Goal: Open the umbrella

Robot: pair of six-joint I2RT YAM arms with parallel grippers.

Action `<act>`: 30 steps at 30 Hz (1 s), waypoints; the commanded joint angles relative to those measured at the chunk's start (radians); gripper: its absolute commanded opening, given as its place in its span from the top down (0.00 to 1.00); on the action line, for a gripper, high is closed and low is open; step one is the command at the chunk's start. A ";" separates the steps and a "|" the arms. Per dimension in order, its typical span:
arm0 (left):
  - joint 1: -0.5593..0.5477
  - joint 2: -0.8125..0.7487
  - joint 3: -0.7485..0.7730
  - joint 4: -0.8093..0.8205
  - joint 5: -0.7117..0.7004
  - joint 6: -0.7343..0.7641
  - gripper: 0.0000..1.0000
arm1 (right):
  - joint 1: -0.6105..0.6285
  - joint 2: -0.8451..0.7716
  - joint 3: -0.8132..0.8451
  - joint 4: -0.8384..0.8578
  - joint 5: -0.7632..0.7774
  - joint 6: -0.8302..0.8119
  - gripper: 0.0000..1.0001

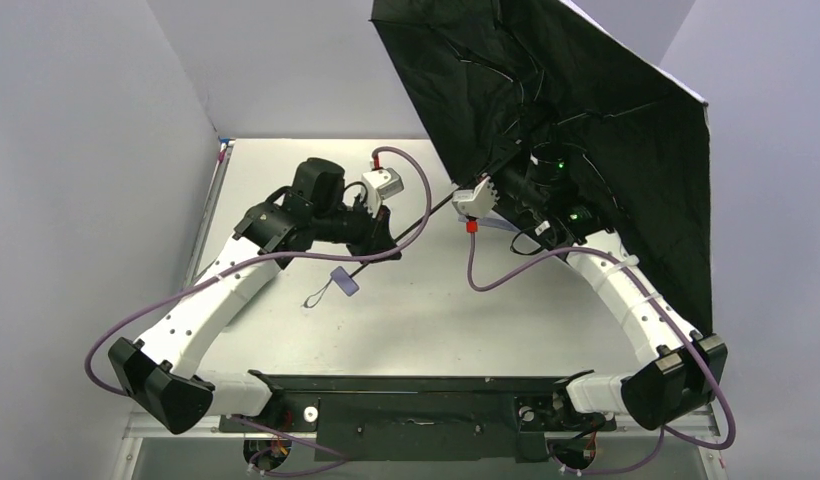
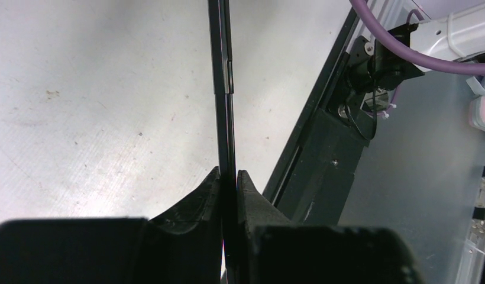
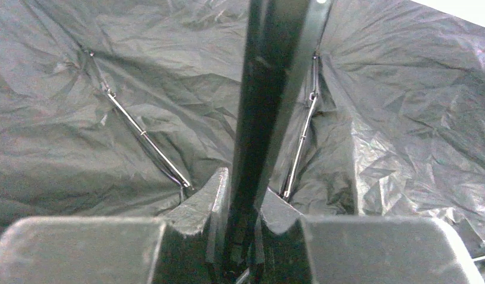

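Already open: the umbrella point(image 1: 546, 90) is tilted over the far right of the counter point(image 1: 436, 330), held on its shaft by both arms.

- Canopy point(image 3: 406, 118) is spread wide, with its underside toward the overhead camera. The fabric is black, matte and crinkled, with a thin pale rim along the upper right edge.
- Ribs point(image 3: 142, 133) are thin, jointed, silvery wire, running across the lining.
- Shaft point(image 2: 222, 89) is slim, black, glossy and stepped in sections. It slants down-left from the canopy's middle.
- At the shaft's low end is a small flat lavender handle point(image 1: 344, 283) with a thin cord loop point(image 1: 316, 298). It is over the counter; contact is unclear.
- Left fingers point(image 2: 207, 192) are pressed onto the shaft low down, near the handle.
- Right fingers point(image 3: 213, 192) pinch the shaft up under the lining.
- The counter is pale grey and smooth, faintly scuffed.
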 commanded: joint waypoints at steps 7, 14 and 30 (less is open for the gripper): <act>0.013 -0.113 -0.063 -0.255 -0.053 0.177 1.00 | -0.171 0.070 0.083 0.221 0.223 -0.029 0.92; 0.014 -0.151 -0.118 -0.327 -0.084 0.236 1.00 | -0.216 0.101 0.111 0.242 0.231 -0.057 0.94; 0.033 -0.211 -0.231 -0.366 -0.102 0.292 1.00 | -0.288 0.132 0.165 0.339 0.258 -0.052 0.89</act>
